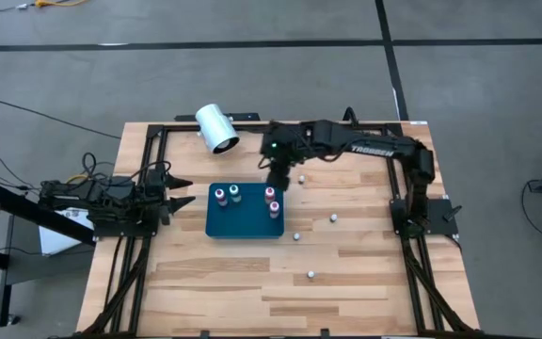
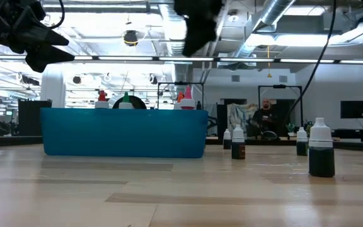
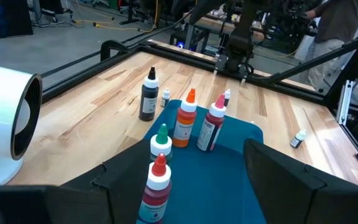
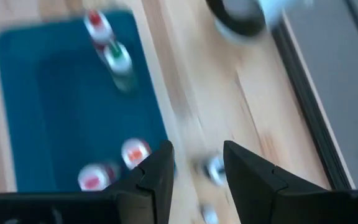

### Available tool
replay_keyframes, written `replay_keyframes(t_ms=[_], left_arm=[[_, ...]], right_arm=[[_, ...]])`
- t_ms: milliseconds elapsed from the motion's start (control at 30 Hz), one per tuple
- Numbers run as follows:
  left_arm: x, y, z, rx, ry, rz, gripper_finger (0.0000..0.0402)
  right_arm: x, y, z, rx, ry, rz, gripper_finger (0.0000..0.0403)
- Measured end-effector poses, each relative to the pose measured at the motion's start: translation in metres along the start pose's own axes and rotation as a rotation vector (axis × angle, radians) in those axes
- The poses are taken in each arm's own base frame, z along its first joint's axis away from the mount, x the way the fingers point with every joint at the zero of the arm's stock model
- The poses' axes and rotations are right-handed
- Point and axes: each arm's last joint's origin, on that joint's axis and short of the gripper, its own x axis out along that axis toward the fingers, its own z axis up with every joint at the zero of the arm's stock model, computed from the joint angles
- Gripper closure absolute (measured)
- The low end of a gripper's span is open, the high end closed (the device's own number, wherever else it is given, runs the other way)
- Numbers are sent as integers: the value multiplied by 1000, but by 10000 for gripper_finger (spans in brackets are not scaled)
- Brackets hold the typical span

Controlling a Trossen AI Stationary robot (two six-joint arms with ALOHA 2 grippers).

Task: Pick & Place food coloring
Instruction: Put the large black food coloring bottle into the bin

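Reaching for a loose bottle looks like the step in hand: right claw (image 1: 277, 179) hangs above the surface, fingers spread with a clear gap, nothing between them. Directly under that gap in the right wrist view sits a full-size dark bottle with a black tip (image 4: 215, 169), standing on the pale wooden slatted surface (image 1: 346, 273) just beside the edge of the flat teal rectangular tray (image 1: 243, 222). Blur there, so exact alignment cannot be judged.

To do it well: centre the gap over the cap, drop straight, keep the near finger off the tray edge, pinch low on the neck so it doesn't tip.

Just to the claw's tray side: an orange-topped and a pink-topped bottle stand upright in the tray. Further across the tray: a red-topped bottle (image 1: 219, 195) and a green-topped bottle (image 1: 234, 192), also upright. Four placed so far.

Away from the claw, loose on the surface: small whitish-capped bottles at (image 1: 333, 218), (image 1: 296, 236) and (image 1: 310, 275), well apart from each other.

Behind the claw: large white cylinder (image 1: 216, 128) lying on its side.

Farthest: left claw (image 1: 179, 191) waits at the surface's left side, fingers wide apart, empty.
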Motion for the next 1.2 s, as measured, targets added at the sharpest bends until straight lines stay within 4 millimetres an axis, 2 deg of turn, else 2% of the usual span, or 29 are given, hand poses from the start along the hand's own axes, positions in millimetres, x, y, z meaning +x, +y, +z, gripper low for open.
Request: replay_keyframes(t_ms=[100, 267, 667, 867, 1033, 1200], left_arm=[[0, 0, 0, 0, 0, 0, 152], [0, 0, 0, 0, 1, -1, 152], [0, 0, 0, 0, 0, 0, 152], [0, 0, 0, -13, -1, 4, 152], [0, 0, 0, -17, -3, 9, 152], [0, 0, 0, -31, -4, 9, 152]], right_arm=[[-5, -10, -10, 8, 91, -12, 276], [-2, -17, -19, -2, 174, -13, 276], [49, -12, -53, -16, 194, -9, 276], [44, -17, -83, 20, 113, -18, 276], [24, -21, -106, 94, -43, -33, 276], [13, -17, -122, 111, -149, -30, 276]])
